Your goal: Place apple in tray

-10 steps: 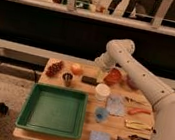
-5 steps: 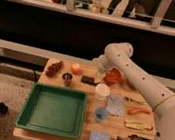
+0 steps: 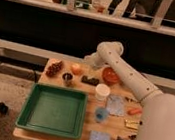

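Observation:
The apple [image 3: 76, 68] is small and yellow-orange. It sits on the wooden table [image 3: 86, 124] near the back edge, between a dark red grape bunch [image 3: 54, 69] and my gripper. The large green tray [image 3: 53, 111] lies empty at the table's front left. My arm reaches in from the right and bends at a white elbow. The gripper [image 3: 88, 64] hangs just right of the apple, well above the table. It holds nothing that I can see.
An orange-red bowl [image 3: 111, 75] stands right of the gripper. A dark flat object [image 3: 90, 80], a small dark cup [image 3: 67, 79], a white cup [image 3: 102, 91], a blue cup [image 3: 101, 114], a blue sponge [image 3: 100, 138] and a grey-blue packet [image 3: 116, 105] are on the table's middle and right.
The gripper has shifted a little to the left and down, closer to the apple. The apple and the other things have not moved.

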{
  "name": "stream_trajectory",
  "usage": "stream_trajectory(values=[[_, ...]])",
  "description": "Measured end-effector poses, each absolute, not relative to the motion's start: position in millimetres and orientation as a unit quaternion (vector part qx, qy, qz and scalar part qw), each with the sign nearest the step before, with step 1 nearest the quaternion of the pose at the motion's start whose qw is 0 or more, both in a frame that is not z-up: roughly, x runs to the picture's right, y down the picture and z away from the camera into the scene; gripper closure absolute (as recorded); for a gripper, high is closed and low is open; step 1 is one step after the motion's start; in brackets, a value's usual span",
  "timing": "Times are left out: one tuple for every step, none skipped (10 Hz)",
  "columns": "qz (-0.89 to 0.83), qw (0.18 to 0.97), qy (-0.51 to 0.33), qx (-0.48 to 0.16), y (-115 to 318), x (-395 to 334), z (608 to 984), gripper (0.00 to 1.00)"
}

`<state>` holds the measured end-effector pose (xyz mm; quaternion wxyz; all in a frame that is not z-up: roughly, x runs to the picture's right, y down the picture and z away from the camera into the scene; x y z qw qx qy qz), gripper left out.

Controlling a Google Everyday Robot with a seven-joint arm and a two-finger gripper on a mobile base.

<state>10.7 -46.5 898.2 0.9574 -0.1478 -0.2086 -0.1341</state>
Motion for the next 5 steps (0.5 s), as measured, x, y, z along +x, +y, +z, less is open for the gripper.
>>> stream_trajectory(values=[[-0.138, 0.957, -0.21, -0.145, -53, 7, 906, 0.2], [-0.139, 0.957, -0.212, -0.142, -60, 6, 913, 0.2], [-0.138, 0.957, -0.213, -0.139, -65, 3, 923, 0.2], [-0.135, 0.958, -0.214, -0.138, -65, 3, 927, 0.2], [-0.133, 0.958, -0.214, -0.138, -63, 4, 930, 0.2]])
